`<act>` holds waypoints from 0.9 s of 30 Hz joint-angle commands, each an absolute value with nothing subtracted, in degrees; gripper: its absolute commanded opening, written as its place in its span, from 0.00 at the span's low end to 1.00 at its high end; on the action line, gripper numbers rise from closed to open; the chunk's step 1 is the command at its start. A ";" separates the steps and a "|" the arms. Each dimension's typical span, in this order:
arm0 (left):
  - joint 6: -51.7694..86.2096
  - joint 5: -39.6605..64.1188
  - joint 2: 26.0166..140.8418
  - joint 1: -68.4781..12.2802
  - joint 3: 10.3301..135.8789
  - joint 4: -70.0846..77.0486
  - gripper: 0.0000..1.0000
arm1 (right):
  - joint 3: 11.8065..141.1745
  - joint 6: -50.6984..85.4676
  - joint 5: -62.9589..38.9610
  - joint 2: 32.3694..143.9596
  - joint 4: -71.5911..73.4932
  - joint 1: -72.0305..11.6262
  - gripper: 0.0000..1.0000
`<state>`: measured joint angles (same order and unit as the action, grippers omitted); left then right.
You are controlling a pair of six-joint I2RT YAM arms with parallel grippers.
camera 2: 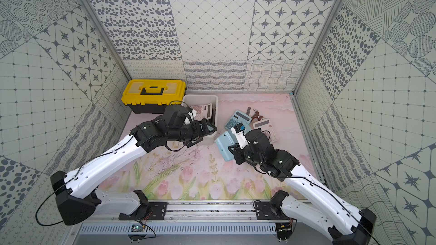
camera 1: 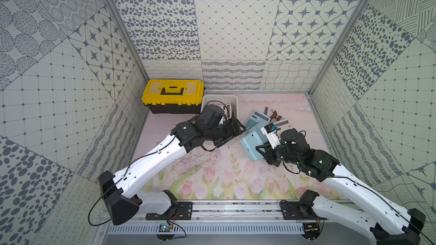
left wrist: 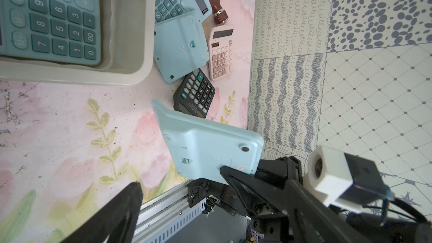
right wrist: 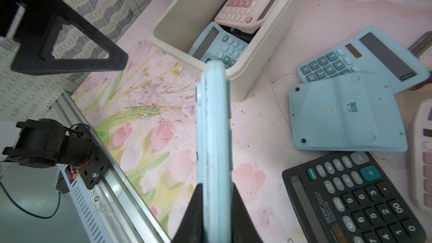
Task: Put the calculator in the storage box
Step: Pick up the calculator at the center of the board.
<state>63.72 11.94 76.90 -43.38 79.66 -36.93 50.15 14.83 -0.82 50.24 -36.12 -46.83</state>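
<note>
- My right end effector [right wrist: 216, 190] is clamped narrow on one end of the light-blue calculator [right wrist: 214, 125], held on edge over the desk [right wrist: 163, 136].
- Its long axis points at the storage box's [right wrist: 254, 71] near corner; the box lies ahead, to my left.
- My left end effector [camera 2: 201, 134] gapes wide, empty, at the box's near end; I'd pass the calculator to it to carry.
</note>
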 commanded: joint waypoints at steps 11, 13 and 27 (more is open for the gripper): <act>78.74 20.57 84.33 -44.68 85.31 -45.25 0.96 | 56.97 6.27 36.61 57.27 -35.01 -68.71 0.14; 78.69 20.69 84.84 -45.13 85.82 -45.48 0.90 | 57.72 5.24 39.78 59.33 -34.98 -70.63 0.14; 78.36 22.85 87.55 -46.55 86.23 -44.30 0.28 | 58.90 3.74 44.31 62.76 -33.91 -72.84 0.16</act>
<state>78.52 20.23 87.02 -46.06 85.47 -42.65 57.32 3.49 41.43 63.35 -38.06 -72.73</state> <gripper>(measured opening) 0.300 0.192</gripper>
